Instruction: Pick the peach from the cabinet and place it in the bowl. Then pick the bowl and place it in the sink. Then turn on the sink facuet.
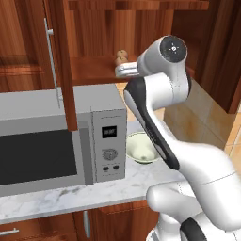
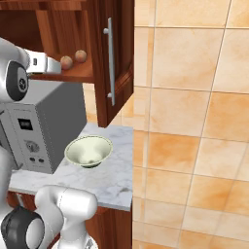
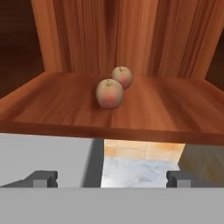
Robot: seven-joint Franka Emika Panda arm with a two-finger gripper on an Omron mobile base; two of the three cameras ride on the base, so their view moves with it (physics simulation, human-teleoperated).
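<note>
The peach (image 3: 109,93) is the nearer, pink-blushed fruit on the shelf of the open cabinet (image 3: 131,109); it also shows from the right base (image 2: 66,62) and the left base (image 1: 120,61). My gripper (image 3: 111,179) is open and level with the shelf's front edge, a short way from the peach, with nothing between its fingers. From the bases the gripper (image 2: 54,67) (image 1: 118,70) points into the cabinet. The cream bowl (image 1: 141,148) (image 2: 89,151) stands empty on the marble counter below. The sink and the sink facuet are out of view.
A paler tan fruit (image 3: 122,76) (image 2: 80,56) lies just behind the peach. The grey microwave (image 1: 47,141) (image 2: 34,131) stands under the shelf, left of the bowl. The cabinet door (image 2: 116,58) with its silver handle (image 2: 111,63) hangs open at the right.
</note>
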